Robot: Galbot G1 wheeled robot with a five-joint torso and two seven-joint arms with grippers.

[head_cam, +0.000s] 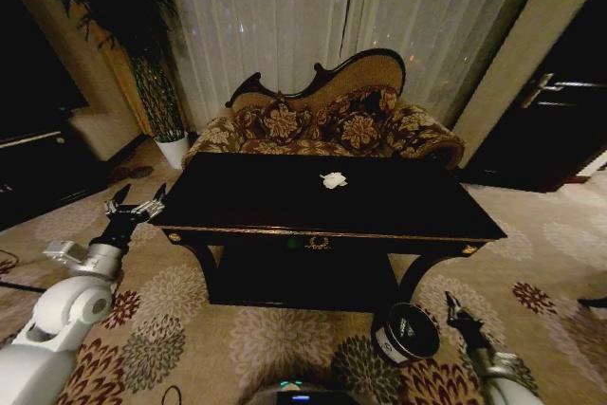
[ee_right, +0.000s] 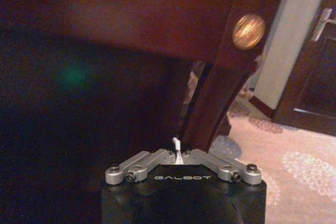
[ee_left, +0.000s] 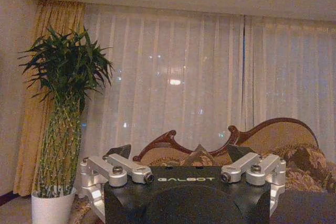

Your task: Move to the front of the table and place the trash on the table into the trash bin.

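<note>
Dark glossy table (head_cam: pixel 285 211) with gold edge trim sits square in front of the robot, floral sofa (head_cam: pixel 327 125) right behind it, sheer curtains (head_cam: pixel 285 16) behind that. One white paper wad (head_cam: pixel 333 180) lies on the tabletop, toward the far edge, a bit right of center, well apart from both grippers. Left gripper (head_cam: pixel 133 208) is raised at the table's left front corner, well above the tabletop and just off its edge, fingers spread wide with nothing between them; the wad is well off to its right across the tabletop. In the left wrist view the left gripper's linkages (ee_left: pixel 184 174) are splayed apart, facing the sofa back (ee_left: pixel 273 135), curtains and a potted plant (ee_left: pixel 63 103) in a white pot (ee_left: pixel 51 208). Right gripper (head_cam: pixel 465 318) is low, near the carpet, right of the black trash bin (head_cam: pixel 406 332), which stands upright on the floor by the table's right front leg with its mouth showing. In the right wrist view the right gripper (ee_right: pixel 177 157) is under the table's edge, facing the curved leg (ee_right: pixel 218 93) and gold ornament disc (ee_right: pixel 248 31); its fingers are pressed together and pinch a small white scrap (ee_right: pixel 177 150) at the tips. The wad on the tabletop is well above and left of this gripper. Dark door (head_cam: pixel 560 111) on the right wall.
</note>
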